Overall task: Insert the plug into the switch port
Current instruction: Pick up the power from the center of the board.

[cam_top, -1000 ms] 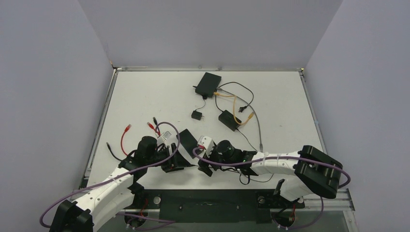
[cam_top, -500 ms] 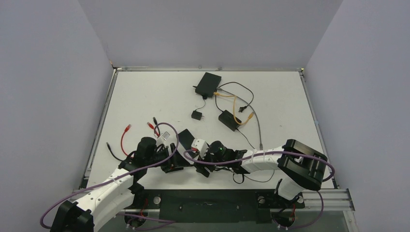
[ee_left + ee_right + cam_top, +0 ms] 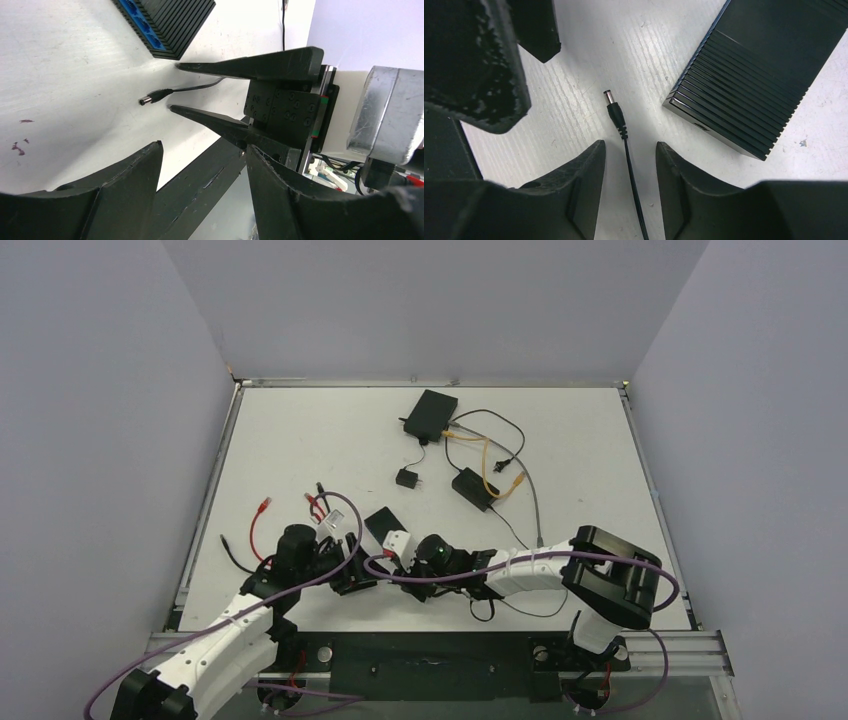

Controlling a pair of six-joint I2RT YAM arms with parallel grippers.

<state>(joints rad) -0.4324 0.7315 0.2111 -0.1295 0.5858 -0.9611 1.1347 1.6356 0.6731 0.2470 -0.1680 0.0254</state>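
The switch (image 3: 381, 524) is a black ribbed box; its blue ports show in the left wrist view (image 3: 165, 25), and it lies at the upper right of the right wrist view (image 3: 764, 75). The plug (image 3: 613, 107) is a small black barrel plug lying loose on the white table, its thin cable running back between my right fingers. My right gripper (image 3: 630, 147) is open and straddles that cable just behind the plug. The left wrist view also shows the plug (image 3: 155, 96), lying between the right fingers (image 3: 250, 62). My left gripper (image 3: 204, 147) is open and empty, facing the plug from close by.
Red and black loose cables (image 3: 262, 525) lie left of the left arm. Further back are a small black adapter (image 3: 406, 478), a black box (image 3: 430, 412) and a power brick (image 3: 470, 487) with orange and grey cables. The table's front rail (image 3: 430, 650) is just in front of the grippers.
My right arm has moved slightly left and down, and its fingers still sit close to the left gripper beside the switch. The left gripper has barely moved.
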